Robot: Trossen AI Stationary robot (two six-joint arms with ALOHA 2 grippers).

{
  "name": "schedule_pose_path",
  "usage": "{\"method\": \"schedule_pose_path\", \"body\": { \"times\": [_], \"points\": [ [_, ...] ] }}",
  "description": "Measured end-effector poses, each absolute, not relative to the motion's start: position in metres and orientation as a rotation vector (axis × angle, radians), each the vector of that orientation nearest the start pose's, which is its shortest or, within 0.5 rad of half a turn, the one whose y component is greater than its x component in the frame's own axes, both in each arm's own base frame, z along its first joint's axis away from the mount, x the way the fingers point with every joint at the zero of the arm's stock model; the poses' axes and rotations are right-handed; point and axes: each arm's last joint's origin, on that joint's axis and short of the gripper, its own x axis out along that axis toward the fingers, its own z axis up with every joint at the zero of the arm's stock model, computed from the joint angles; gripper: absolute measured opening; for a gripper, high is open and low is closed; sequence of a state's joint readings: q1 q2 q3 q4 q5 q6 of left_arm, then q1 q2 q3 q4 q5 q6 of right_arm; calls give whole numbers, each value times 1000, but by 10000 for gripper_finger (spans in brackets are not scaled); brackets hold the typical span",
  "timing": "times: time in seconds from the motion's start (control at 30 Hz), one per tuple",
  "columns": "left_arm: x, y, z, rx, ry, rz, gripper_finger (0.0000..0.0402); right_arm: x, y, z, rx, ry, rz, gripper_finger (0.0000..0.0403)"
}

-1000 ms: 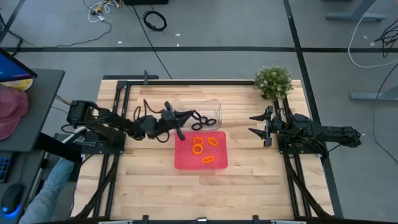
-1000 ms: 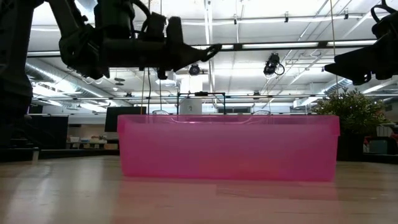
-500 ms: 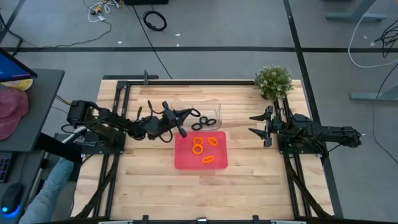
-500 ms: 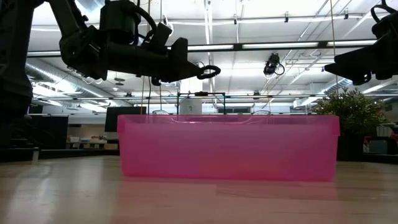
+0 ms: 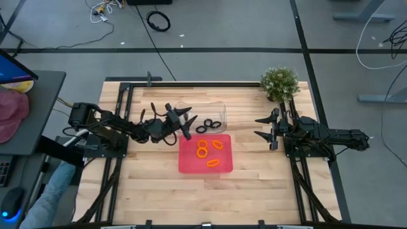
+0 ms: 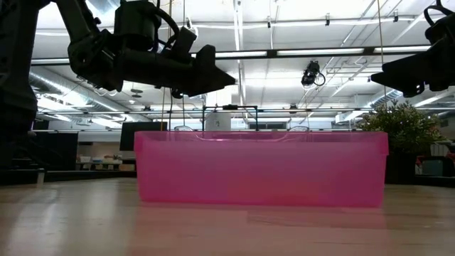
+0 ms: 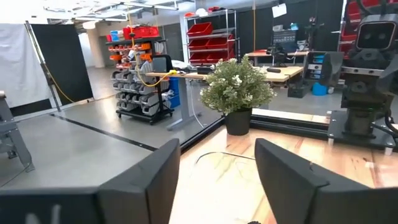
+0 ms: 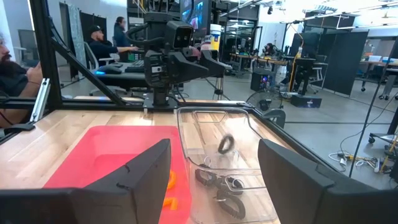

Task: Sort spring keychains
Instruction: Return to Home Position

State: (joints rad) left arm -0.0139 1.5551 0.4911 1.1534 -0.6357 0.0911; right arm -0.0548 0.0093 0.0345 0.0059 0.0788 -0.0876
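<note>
- High view: your left gripper [image 5: 188, 124] hangs open and empty at the clear bin [image 5: 219, 105]; the black spring keychains [image 5: 215, 124] lie just to its right, inside.
- Low view: it hovers above the pink bin [image 6: 259, 171].
- Right wrist view: your right gripper [image 8: 214, 149] is open and empty, well apart; the orange spring keychains [image 8: 169, 180] lie in the pink bin.

We can read no text, label, brand or number in any of the views. A lit screen [image 8: 191, 11] shows in the room beyond the worktop in the right wrist view, but whatever stands on it is too small for us to make out.
</note>
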Motion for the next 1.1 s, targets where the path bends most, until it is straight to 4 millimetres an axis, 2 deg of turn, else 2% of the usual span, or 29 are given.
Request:
{"method": "schedule_pose_path", "body": {
  "times": [0.13, 0.47, 0.67, 0.73, 0.93, 1.1],
  "points": [
    [278, 13, 191, 58, -59, 624, 228, 96, -8, 175, -87, -25, -135, 247],
    [278, 14, 190, 51, -51, 663, 223, 96, -8, 175, -87, -25, -135, 247],
    [278, 14, 190, -100, -100, 658, 223, 96, -8, 175, -87, -25, -135, 247],
    [278, 13, 188, -102, -85, 630, 222, 96, -8, 175, -87, -26, -135, 247],
    [282, 5, 186, 31, -22, 365, 222, 96, -8, 175, -87, -25, -135, 247],
    [263, 9, 198, 78, 2, 382, 222, 96, -8, 175, -87, -25, -135, 247]
  ]
}}
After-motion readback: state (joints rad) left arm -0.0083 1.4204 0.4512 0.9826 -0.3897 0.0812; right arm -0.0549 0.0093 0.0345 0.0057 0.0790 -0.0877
